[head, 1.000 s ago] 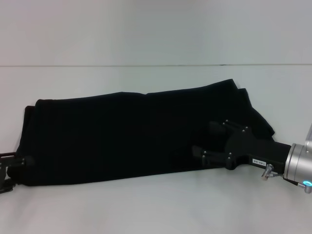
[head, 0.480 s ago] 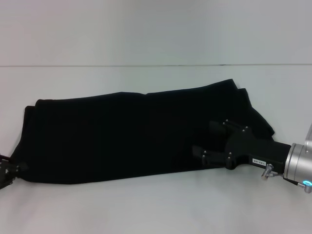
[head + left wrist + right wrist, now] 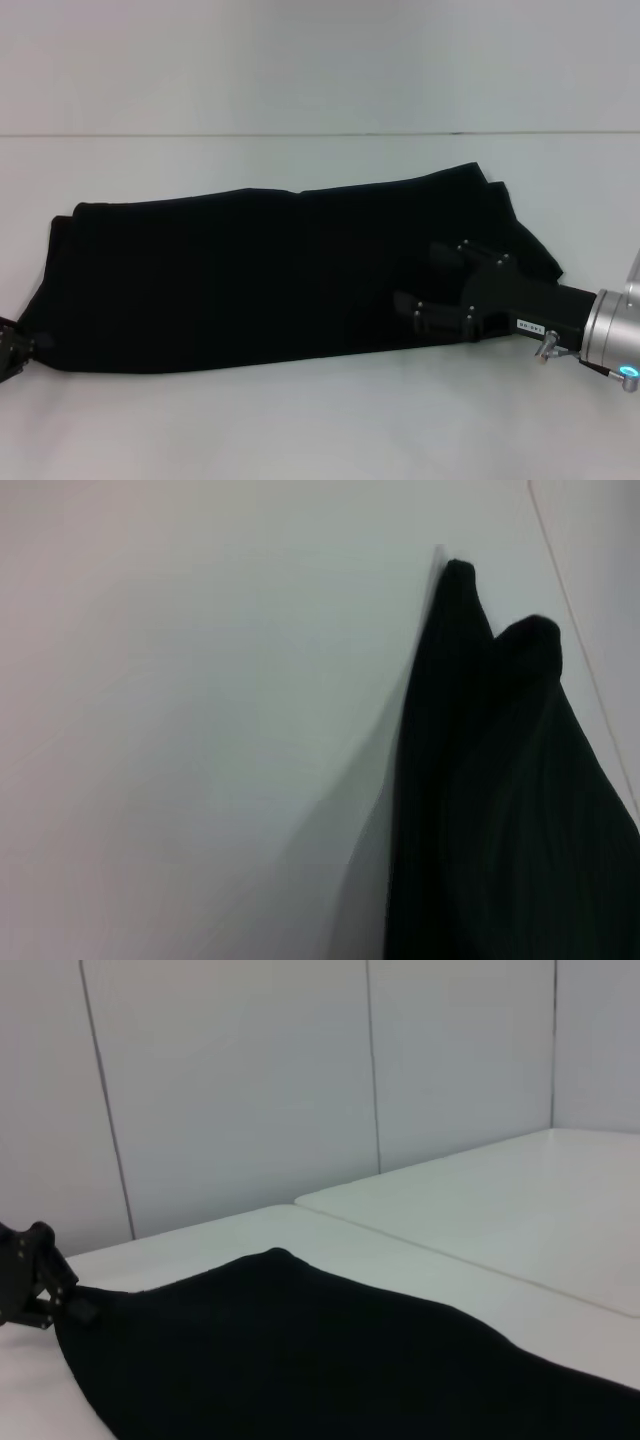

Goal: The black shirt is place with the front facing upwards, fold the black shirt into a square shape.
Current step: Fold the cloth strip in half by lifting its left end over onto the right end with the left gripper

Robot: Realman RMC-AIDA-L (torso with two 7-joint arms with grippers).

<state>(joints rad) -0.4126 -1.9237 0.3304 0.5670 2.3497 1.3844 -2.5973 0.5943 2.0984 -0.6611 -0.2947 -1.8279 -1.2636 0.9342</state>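
Right gripper [image 3: 415, 312], lower right, hovers above shirt [image 3: 270, 275]; jaws look parted, hold uncertain. Left gripper [image 3: 12, 350] at lower-left edge, jaws nearly closed. Shirt lies as long band across mid-frame on worktop [image 3: 320, 430]. Risk: uneven pull skews fold.

The right hand [image 3: 415, 310] reaches in from the lower right of the head view, its silver wrist with a cyan light at the frame's edge, the black body pointing left, and the two fingers spread apart, one above the other. The left hand [image 3: 12, 350] barely shows at the lower left edge, and its fingers are nearly closed.
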